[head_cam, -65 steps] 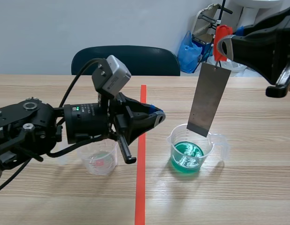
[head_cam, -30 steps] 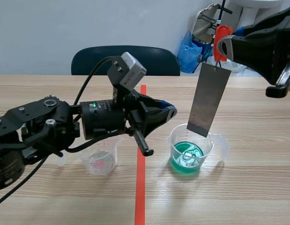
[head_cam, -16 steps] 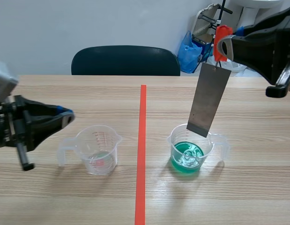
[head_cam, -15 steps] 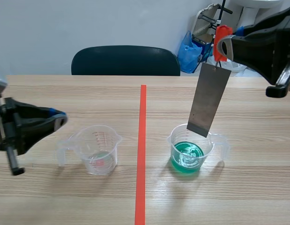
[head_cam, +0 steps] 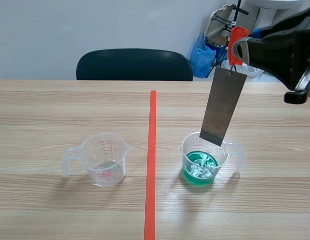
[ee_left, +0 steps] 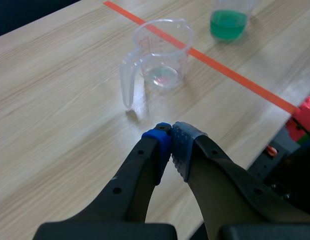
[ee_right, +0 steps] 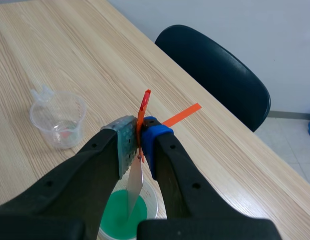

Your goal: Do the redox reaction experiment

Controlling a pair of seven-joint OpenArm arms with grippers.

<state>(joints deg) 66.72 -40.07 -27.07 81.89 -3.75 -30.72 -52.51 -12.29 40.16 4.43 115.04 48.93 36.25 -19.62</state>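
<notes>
A clear beaker (head_cam: 103, 160), nearly empty, stands left of the red tape line. On the other side of the line is a beaker of green liquid (head_cam: 201, 164). My right gripper (head_cam: 238, 47) is raised at the far right, shut on a red clip (head_cam: 236, 35). From the clip a grey metal plate (head_cam: 223, 106) hangs with its lower edge at the green beaker's rim. The right wrist view shows the gripper (ee_right: 138, 135), the clip (ee_right: 143, 111), the plate (ee_right: 135, 184) and the green beaker (ee_right: 122, 215) under it. My left gripper (ee_left: 171, 141) is shut on nothing, well short of the clear beaker (ee_left: 162, 57), and is out of the scene view.
A dark chair (head_cam: 133, 64) stands behind the table's far edge. Blue bags and clutter (head_cam: 205, 52) lie on the floor at the back right. In the left wrist view the table's near edge (ee_left: 275, 125) lies close beside the gripper.
My left arm has pulled back to the left from between the beakers and has left the scene view. The right arm, clip and plate have not moved.
</notes>
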